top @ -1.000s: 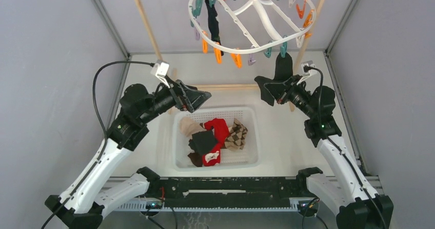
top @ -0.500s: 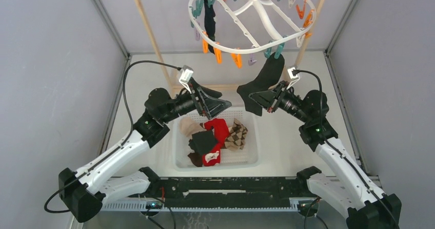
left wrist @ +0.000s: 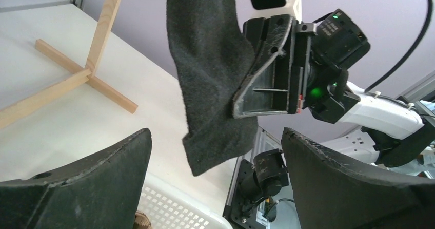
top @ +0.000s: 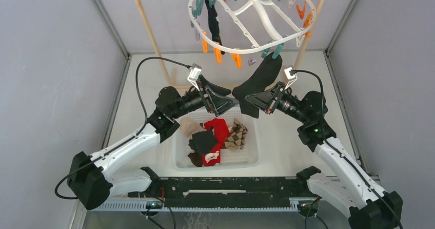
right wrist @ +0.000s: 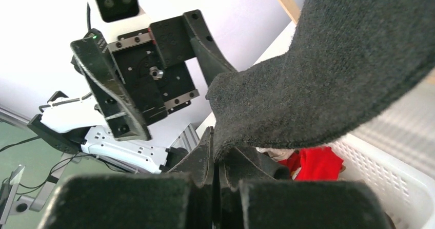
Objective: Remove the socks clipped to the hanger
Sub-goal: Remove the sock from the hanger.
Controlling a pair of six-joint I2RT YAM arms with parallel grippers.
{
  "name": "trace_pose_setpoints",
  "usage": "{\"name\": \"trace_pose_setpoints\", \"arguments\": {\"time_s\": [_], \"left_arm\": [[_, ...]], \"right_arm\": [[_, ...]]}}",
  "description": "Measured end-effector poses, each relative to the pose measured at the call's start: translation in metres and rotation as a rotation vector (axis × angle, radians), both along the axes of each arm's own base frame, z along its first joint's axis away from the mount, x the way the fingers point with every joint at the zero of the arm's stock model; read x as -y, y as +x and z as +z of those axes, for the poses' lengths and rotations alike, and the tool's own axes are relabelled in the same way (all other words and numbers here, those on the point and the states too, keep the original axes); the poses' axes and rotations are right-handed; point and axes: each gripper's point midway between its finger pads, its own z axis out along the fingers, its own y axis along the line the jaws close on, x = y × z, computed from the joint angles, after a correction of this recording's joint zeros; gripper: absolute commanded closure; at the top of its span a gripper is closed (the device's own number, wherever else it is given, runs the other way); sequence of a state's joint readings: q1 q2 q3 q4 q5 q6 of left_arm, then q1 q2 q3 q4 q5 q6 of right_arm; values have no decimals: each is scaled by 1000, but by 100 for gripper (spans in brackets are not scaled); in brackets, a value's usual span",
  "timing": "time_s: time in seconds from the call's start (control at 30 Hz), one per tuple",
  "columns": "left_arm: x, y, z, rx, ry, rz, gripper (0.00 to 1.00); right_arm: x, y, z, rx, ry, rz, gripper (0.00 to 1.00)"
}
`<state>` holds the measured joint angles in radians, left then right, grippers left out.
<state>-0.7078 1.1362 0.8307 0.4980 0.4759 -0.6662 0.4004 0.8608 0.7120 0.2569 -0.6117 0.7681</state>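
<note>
The black sock (top: 259,77) hangs slantwise just under the hanger (top: 241,50), at its near rim. Its top end meets a teal clip (top: 277,49), and its lower part is pinched in the right claw (top: 250,99), closed tight on the fabric. Light, limp, fuzzy knit, it will likely stretch before slipping free, so a hold nearer the clip looks best. The left claw (top: 233,98) gapes wide and empty just beside the sock. A second dark sock (top: 212,22) dangles under the hanger's far-left side. Below the hanger, a white perforated basket (top: 177,136) of loose socks (top: 219,129) sits on the bench (top: 287,131).

Upper end of the black sock (left wrist: 205,59) past left wrist view's top edge
</note>
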Motion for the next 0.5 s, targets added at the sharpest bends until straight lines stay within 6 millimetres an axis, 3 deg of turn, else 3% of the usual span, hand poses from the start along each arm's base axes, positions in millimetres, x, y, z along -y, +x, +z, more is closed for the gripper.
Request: {"name": "trace_pose_setpoints", "arguments": {"time_s": [0.2,0.23,0.5], "left_arm": [[8,9,-15,-26,22,0,1],[8,10,-16,-29,24,0,4],[17,15,-24,-64,33,-20,55]], "right_arm": [[-3,-3,0,-3,3,15,100],[-3,-3,0,-3,2,17,100],[-6,-4,-2,-10,-1,26,100]]}}
